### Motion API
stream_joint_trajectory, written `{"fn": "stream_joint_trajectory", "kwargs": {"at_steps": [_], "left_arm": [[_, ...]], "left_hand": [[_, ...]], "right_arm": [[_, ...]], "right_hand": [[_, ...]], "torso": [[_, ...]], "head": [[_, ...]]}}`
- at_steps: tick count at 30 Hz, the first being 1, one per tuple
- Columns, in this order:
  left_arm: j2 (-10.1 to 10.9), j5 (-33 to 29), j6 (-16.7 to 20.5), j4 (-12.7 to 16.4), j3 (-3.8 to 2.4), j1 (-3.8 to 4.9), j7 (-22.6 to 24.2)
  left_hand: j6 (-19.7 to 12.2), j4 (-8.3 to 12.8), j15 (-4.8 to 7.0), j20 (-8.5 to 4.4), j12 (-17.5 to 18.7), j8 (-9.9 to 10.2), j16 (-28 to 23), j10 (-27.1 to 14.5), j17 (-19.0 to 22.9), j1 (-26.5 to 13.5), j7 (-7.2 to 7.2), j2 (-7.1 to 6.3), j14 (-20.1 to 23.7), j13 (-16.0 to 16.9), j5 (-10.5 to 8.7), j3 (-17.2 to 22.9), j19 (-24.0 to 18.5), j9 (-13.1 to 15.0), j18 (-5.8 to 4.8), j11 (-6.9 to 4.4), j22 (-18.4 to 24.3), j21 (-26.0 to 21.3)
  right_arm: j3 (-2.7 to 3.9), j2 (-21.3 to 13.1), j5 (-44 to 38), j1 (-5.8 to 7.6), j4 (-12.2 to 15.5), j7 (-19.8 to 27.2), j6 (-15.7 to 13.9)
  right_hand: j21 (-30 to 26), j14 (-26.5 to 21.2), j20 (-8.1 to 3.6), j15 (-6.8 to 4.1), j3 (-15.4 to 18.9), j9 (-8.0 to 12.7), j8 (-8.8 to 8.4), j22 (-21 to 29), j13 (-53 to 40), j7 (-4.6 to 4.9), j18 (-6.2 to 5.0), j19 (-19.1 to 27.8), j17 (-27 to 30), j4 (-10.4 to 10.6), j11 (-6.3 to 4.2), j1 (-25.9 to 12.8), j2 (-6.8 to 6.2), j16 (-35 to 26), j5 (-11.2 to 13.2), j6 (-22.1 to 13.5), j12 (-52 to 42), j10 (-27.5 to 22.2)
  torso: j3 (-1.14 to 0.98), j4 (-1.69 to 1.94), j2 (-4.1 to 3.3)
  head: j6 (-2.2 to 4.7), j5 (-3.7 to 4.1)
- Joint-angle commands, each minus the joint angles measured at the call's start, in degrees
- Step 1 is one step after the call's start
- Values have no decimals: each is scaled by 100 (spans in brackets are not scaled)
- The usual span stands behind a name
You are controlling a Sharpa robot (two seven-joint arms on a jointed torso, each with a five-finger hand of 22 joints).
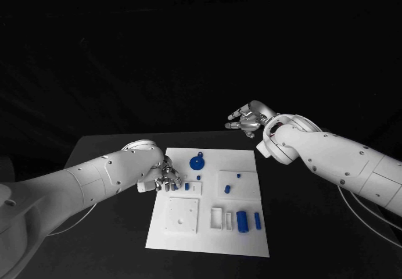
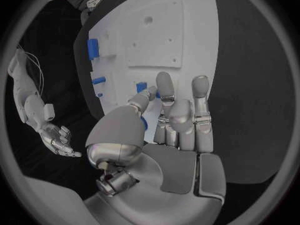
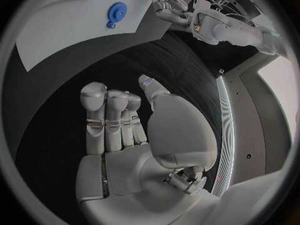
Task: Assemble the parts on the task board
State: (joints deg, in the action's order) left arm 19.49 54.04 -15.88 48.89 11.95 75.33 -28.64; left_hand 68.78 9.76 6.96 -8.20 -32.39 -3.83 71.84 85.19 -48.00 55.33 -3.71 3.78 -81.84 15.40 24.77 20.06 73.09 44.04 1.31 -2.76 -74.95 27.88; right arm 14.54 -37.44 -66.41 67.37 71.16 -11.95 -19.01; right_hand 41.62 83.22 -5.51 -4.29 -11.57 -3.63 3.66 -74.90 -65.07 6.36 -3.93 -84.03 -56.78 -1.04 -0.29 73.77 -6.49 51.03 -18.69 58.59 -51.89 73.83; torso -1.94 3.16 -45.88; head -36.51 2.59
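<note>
Left hand [image 1: 167, 177] fingers [image 2: 164, 85] are together and curled down onto the left edge of the task board [image 1: 179, 239], thumb and fingertips meeting at a small blue part [image 2: 142, 87]. Looks like a pinch on that part, though the wrist view doesn't fully show whether it's actually gripped or just touched.

All places relative to the task board:
- Small blue part [image 1: 187, 187]: left-centre of the board, sitting at a small white block, right at the left hand's fingertips.
- Round blue disc part [image 1: 197, 162]: upper-left area of the board, just beyond the left hand, apart from it.
- Small blue peg [image 1: 229, 189]: on a raised white plate, centre-right of the board.
- Tiny blue piece [image 1: 239, 174]: on that same plate, near its far edge.
- Large blue cylinder [image 1: 242, 220] and thin blue pin [image 1: 257, 220]: side by side, lower-right area of the board, beside white slotted blocks.
- Square white plate with holes [image 1: 182, 215]: lower-left area of the board.

Right hand [image 1: 246, 120]: raised off the table beyond the board's far-right corner, well apart from the board. Fingers [image 3: 95, 116] straight and side by side, thumb apart, nothing in it.
</note>
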Motion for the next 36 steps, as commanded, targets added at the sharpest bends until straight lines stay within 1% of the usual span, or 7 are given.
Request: {"fn": "stream_joint_trajectory", "kwargs": {"at_steps": [1,9,21,23,29,34,36], "left_arm": [[-29,19,11,-47,4,-3,-61],[-41,19,-74,-54,35,-3,-81],[-24,20,-70,-69,46,-3,-62],[-23,20,-45,-71,47,-3,-57],[-1,20,24,-71,47,-3,-36],[71,21,18,-26,43,-3,22],[126,21,17,28,33,-3,52]], "left_hand": [[436,-25,25,-1,38,-10,-33,166,12,-27,488,-94,19,-9,-37,-33,12,-26,-48,-141,-90,-21],[442,-151,23,3,61,-9,-41,166,38,-15,502,-242,40,-17,-195,-196,6,-71,-55,-143,-93,-47],[505,-777,35,1,80,-4,-58,166,88,171,511,-542,65,-3,-1019,-821,3,-197,-71,-123,-96,-87],[515,-834,24,-1,81,-10,-61,164,94,172,502,-515,67,-2,-833,-1124,7,-185,-71,-137,-95,-89],[515,-925,25,-1,87,-9,-63,165,104,280,500,-431,69,1,-918,-1513,13,-201,-70,-133,-96,-97],[530,-1074,24,-1,93,-10,-63,165,104,308,496,-567,71,-1,-1031,-1516,10,-199,-73,-130,-97,-103],[544,-1219,21,1,93,-11,-63,164,104,327,491,-728,79,-4,-1149,-1445,3,-191,-74,-127,-96,-108]], "right_arm": [[1,-1,-50,-2,6,11,81],[1,-7,-50,-2,9,10,78],[1,-15,-50,-2,13,11,66],[0,-14,-50,-2,11,11,63],[0,-3,-50,-2,0,13,59],[0,5,-50,-12,-12,19,55],[0,9,-50,-25,-18,21,52]], "right_hand": [[-19,-13,18,-3,5,1,-10,-547,-4,0,-57,-158,-9,-32,-4,-15,38,-20,-19,21,37,-19],[-19,-13,18,-3,5,1,-10,-547,-4,0,-57,-158,-9,-32,-4,-15,38,-20,-19,21,37,-19],[-19,-13,18,-3,5,1,-10,-547,-4,0,-57,-158,-9,-32,-4,-15,38,-20,-19,21,37,-19],[-26,-14,19,-2,4,2,-13,-545,5,3,-57,-154,-6,-51,-3,-23,35,-28,-20,9,51,-25],[-26,-14,19,-2,4,2,-13,-545,5,3,-57,-154,-6,-51,-3,-23,35,-28,-20,9,51,-25],[-26,-14,19,-2,4,2,-13,-545,5,3,-57,-154,-6,-51,-3,-23,35,-28,-20,9,51,-25],[-26,-14,19,-2,4,2,-13,-545,5,3,-57,-154,-6,-51,-3,-23,35,-28,-20,9,51,-25]], "torso": [[-3,-6,-2],[6,7,1],[4,1,-1],[3,0,-4],[0,-1,-2],[0,3,-1],[0,-1,-1]], "head": [[0,-7],[-1,-8],[5,-17],[7,-16],[10,-25],[1,-26],[-2,-30]]}}
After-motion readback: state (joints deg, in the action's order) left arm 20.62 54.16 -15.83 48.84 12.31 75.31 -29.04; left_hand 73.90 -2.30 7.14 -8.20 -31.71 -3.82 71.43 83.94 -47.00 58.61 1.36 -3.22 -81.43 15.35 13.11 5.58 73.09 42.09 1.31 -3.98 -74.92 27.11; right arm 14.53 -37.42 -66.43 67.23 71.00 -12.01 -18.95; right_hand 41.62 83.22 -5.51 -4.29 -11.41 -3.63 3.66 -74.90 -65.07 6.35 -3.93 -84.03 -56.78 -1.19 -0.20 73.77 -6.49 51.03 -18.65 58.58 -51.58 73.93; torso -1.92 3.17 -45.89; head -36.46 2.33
